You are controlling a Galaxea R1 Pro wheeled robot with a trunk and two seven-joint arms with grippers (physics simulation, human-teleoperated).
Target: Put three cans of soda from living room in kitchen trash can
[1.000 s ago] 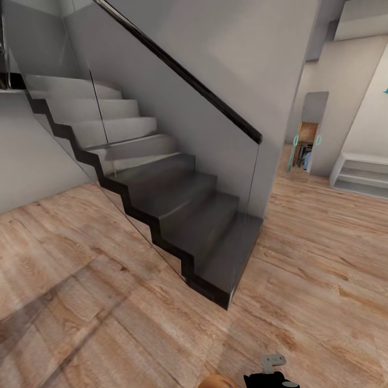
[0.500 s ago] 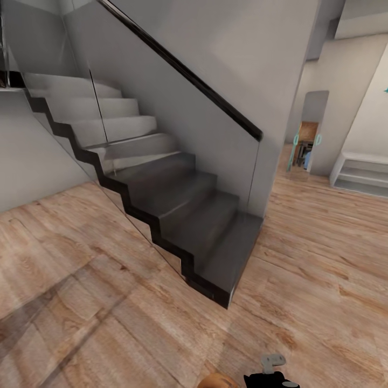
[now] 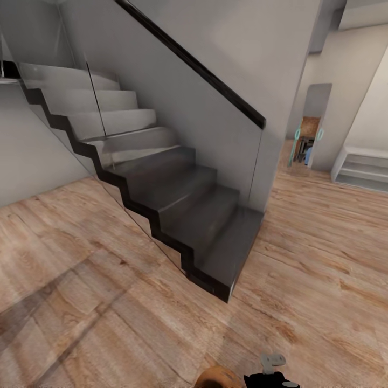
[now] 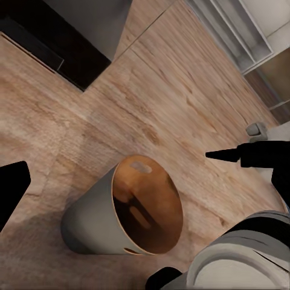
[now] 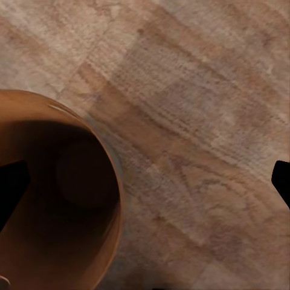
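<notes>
The tash can (image 4: 96, 220) stands on the wood floor, pale grey outside and brown inside, with an oval handle slot near its rim. In the left wrist view my left gripper (image 4: 115, 172) hangs above it, open, with nothing between the dark fingers (image 4: 12, 187). My right gripper (image 5: 148, 181) looks straight down, open, over the bin's rim, with the tash can's brown inside (image 5: 60, 199) to one side. No soda can is visible in the bin. In the head view the bin's rim (image 3: 215, 377) and a black gripper (image 3: 272, 378) sit at the bottom edge.
A dark staircase (image 3: 183, 205) with a glass balustrade and black handrail rises ahead to the left. Light wood floor (image 3: 323, 269) spreads all round. A doorway (image 3: 307, 140) opens at the far right, beside low white shelves (image 3: 361, 170).
The whole head view has shifted slightly, so the camera moved a little. The bin's rim shows a bit more at the bottom edge. Nothing was taken hold of or let go.
</notes>
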